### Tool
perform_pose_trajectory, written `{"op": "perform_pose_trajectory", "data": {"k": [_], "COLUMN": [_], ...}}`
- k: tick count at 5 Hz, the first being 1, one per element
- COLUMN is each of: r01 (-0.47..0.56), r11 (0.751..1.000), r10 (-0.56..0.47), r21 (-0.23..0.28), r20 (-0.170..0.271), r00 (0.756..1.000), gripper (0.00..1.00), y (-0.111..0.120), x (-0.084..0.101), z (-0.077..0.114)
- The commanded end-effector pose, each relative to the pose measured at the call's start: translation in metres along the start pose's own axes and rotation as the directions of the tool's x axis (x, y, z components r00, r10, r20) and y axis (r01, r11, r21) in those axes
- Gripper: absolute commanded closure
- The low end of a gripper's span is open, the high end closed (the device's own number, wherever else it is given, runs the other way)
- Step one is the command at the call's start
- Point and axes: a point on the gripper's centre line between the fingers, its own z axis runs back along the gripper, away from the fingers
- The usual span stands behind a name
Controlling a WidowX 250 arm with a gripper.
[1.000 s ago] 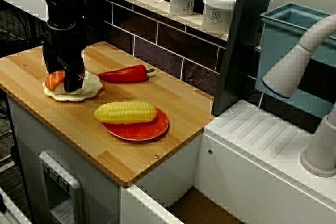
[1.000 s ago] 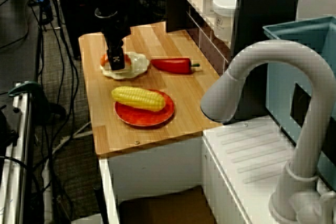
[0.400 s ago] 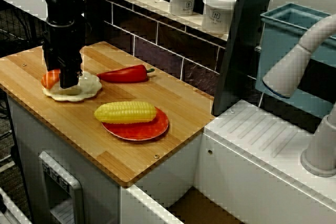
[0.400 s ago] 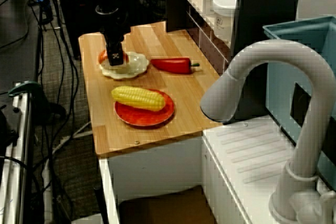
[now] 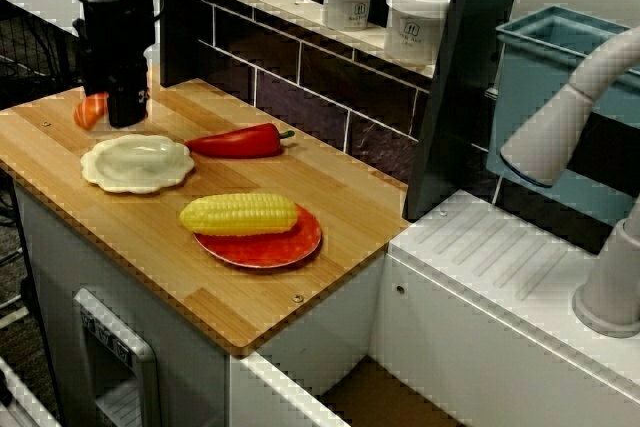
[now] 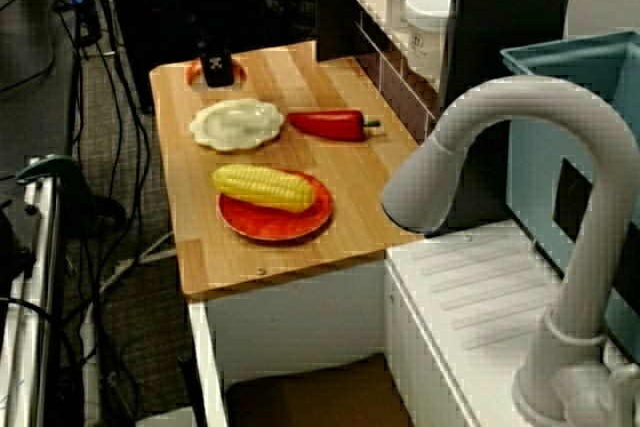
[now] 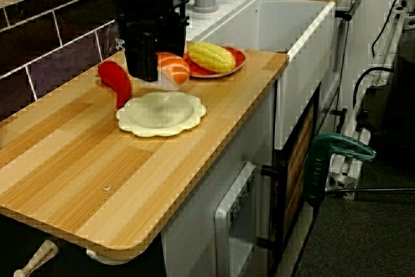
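Pincer [image 7: 154,73] with one sushi [image 7: 175,67], now apparently off one plate [image 7: 161,113]

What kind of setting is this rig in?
Likely a play kitchen: a wooden counter beside a sink faucet, a tiled backsplash, toy-looking corn and salmon sushi.

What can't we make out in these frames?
- salmon sushi: mostly behind the gripper in the counter and faucet views.
- Finger contact on it: behind the fingers, counter and faucet views.
- jar labels: too small, counter view.
- red pepper: stem hidden, low side view.
- red plate: middle covered by corn.
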Motion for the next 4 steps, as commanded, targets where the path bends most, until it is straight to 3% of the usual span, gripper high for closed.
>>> {"op": "perform_pose_trajectory", "data": {"k": [1, 2, 4], "r01": [0.175, 0.183, 0.18], "r11": [0.976, 0.966, 0.964], "r10": [-0.192, -0.209, -0.206], "r21": [0.132, 0.181, 0.194], "r20": [0.13, 0.138, 0.123], "r00": [0.973, 0.968, 0.971], "gripper": [1.0, 1.0, 1.0], "y": [-0.028, -0.046, -0.069], "x": [-0.001, 0.01, 0.039], "z": [0.034, 0.028, 0.004]}}
